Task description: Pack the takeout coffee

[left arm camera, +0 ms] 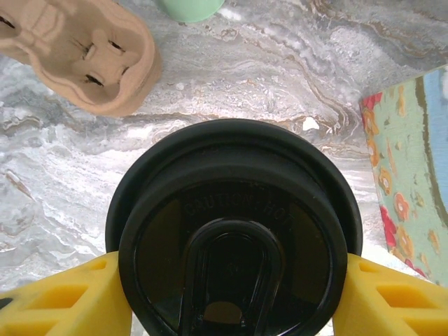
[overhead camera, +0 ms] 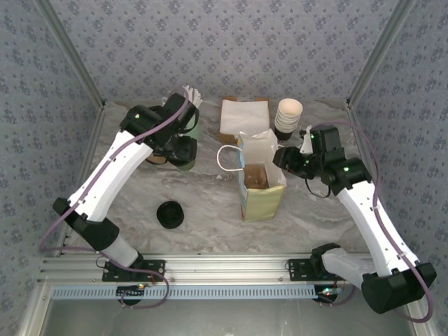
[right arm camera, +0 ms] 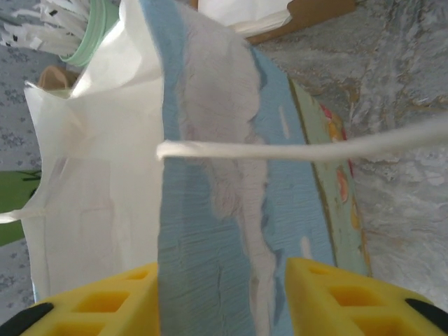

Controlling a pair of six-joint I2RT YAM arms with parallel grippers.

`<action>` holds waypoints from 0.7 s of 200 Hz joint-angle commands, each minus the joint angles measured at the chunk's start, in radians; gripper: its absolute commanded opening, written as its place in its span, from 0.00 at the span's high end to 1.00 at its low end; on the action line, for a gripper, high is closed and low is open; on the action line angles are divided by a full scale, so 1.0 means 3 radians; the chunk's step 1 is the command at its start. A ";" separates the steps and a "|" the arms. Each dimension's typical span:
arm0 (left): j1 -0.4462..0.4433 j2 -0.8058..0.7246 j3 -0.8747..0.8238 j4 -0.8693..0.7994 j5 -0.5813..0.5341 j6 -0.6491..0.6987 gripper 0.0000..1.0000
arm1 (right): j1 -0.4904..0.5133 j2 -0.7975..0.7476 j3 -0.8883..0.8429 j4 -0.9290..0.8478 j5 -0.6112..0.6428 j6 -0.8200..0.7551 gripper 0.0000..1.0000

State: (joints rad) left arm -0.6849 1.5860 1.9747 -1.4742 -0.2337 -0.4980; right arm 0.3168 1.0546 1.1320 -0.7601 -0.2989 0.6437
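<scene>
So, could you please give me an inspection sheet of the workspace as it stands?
Surface: marble-look table, no spill seen.
Job's things: takeout coffee upright, lidded, outside the paper bag, which stands open.
Clutter: loose black lid, cream cup stack, napkins, mint cup with sticks, cardboard carrier.
Grippers: left pincer straddles the coffee's lid; right pincer straddles the bag's rim; grip unclear on both.
Cables: purple cables run along both arms.
Surroundings: patterned walls, metal rail at the near edge.
</scene>
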 commanded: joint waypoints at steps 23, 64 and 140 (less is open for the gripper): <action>-0.0107 -0.0029 0.0541 -0.0439 -0.0225 0.0031 0.38 | 0.0334 -0.0110 -0.0169 0.0301 0.0448 0.0601 0.70; -0.0137 -0.0015 0.0796 -0.0559 -0.0221 0.0080 0.38 | 0.0578 -0.0196 -0.0170 0.0376 0.0838 0.0957 0.84; -0.0198 0.0071 0.1297 -0.0817 -0.0265 0.0102 0.38 | 0.1237 -0.0071 -0.0251 0.0722 0.1532 0.1524 0.94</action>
State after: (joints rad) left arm -0.7353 1.5887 2.2963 -1.6085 -0.2855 -0.4858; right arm 0.6407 1.0115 1.0618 -0.6113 0.0593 1.0180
